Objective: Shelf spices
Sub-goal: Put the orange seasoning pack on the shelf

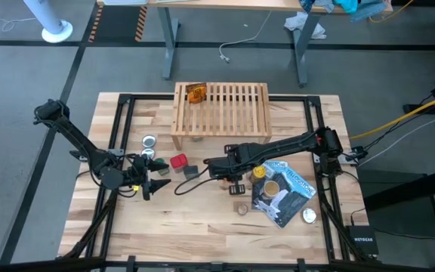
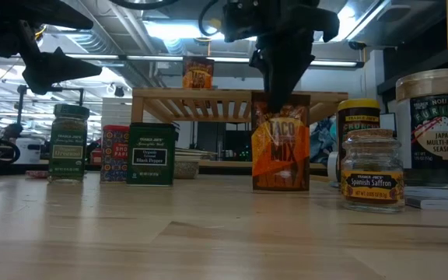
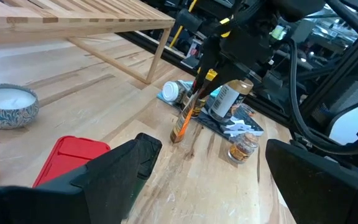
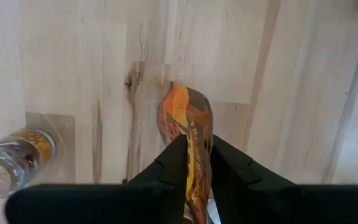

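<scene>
My right gripper [image 2: 281, 99] points down over the table's middle, shut on an orange taco-mix packet [image 2: 281, 148]. The wooden slatted shelf [image 1: 221, 109] stands at the table's far side with another orange packet [image 1: 195, 93] upright on its slats. A red tin [image 1: 178, 160] and a dark square tin [image 1: 192, 171] stand on the table just left of the held packet. My left gripper [image 3: 219, 186] waits open and level at the table's left, beside those tins, with nothing between its fingers. My right gripper pinches the packet's top edge [image 4: 191, 144] between its two fingers. The fingers come from above, pointing down. The packet hangs upright below them, a little crumpled, with its lower edge [image 3: 176, 140] down at the tabletop; whether it rests there I cannot tell.
A blue-and-black magazine [image 1: 282, 189] lies to the right with a jar [image 1: 272, 187] on it; a yellow-capped jar [image 1: 259, 172], a small saffron jar [image 2: 372, 171] and a white-capped jar [image 1: 309, 215] stand near it. Two silver discs [image 1: 149, 140] lie left of the shelf's legs.
</scene>
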